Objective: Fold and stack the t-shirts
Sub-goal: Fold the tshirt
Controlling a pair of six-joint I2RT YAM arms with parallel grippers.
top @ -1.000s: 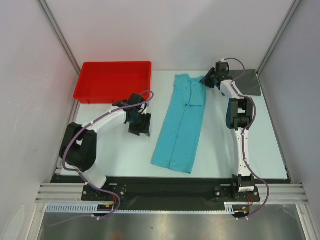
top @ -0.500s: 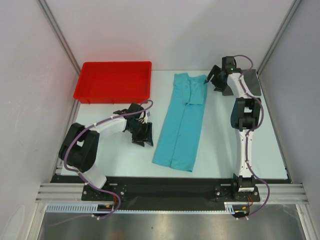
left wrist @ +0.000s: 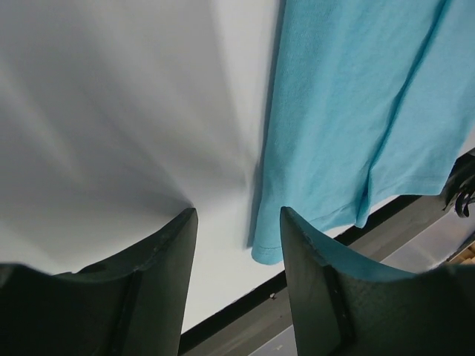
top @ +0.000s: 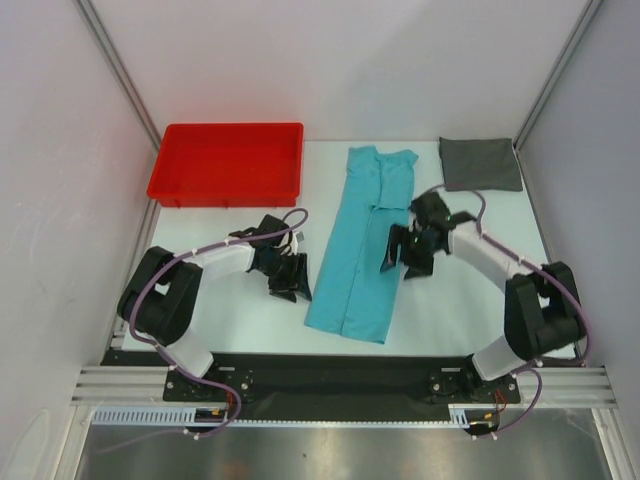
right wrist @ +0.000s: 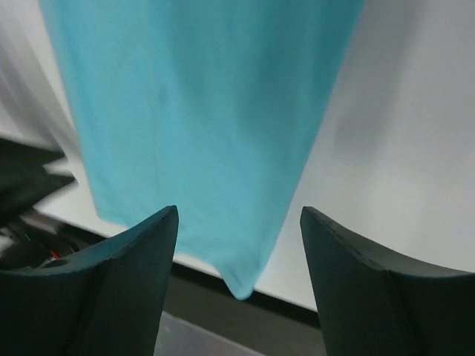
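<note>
Right end effector [top: 398, 252] has swung to the turquoise cloth t-shirt [top: 352, 285], spread wide. Left end effector [top: 290, 283], also spread, hovers opposite.

Turquoise t-shirt [top: 356, 250]; dark grey t-shirt [top: 480, 163]; red tray [top: 228, 165].

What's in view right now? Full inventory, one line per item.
turquoise t-shirt: 1, turquoise, folded into a long strip, mid-table
grey t-shirt: 1, dark grey, folded rectangle, far right corner
tray: 1, red, far left, nothing in it
table: 1, white, under everything
left gripper: 1, black, open, holding nothing, beside the turquoise shirt's left edge
right gripper: 1, black, open, holding nothing, over its right edge
</note>
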